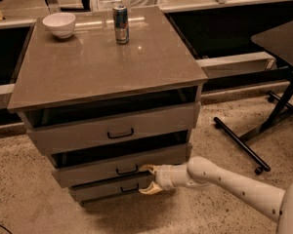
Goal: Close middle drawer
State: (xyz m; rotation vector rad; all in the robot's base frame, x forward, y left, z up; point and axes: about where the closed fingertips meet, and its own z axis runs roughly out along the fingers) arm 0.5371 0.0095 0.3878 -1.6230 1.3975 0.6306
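Camera view: grey middle drawer [95,169], black handle [127,170], stands partly pulled out, spread end effector [147,179] at its front; white bowl [59,23] on desk [88,67].

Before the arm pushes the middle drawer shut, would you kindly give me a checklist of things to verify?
1. The middle drawer needs closing: ok, a dark gap shows above its front.
2. The gripper is at that front, just right of the black handle: ok.
3. An upper finger is touching the front: cannot tell.
4. The push will meet only the middle drawer: not ok, the lower finger hangs in front of the bottom drawer.
5. Nothing sticks up inside the drawer: cannot tell, the inside is dark.
6. The can and the bowl stand well back from the top's front edge: ok.
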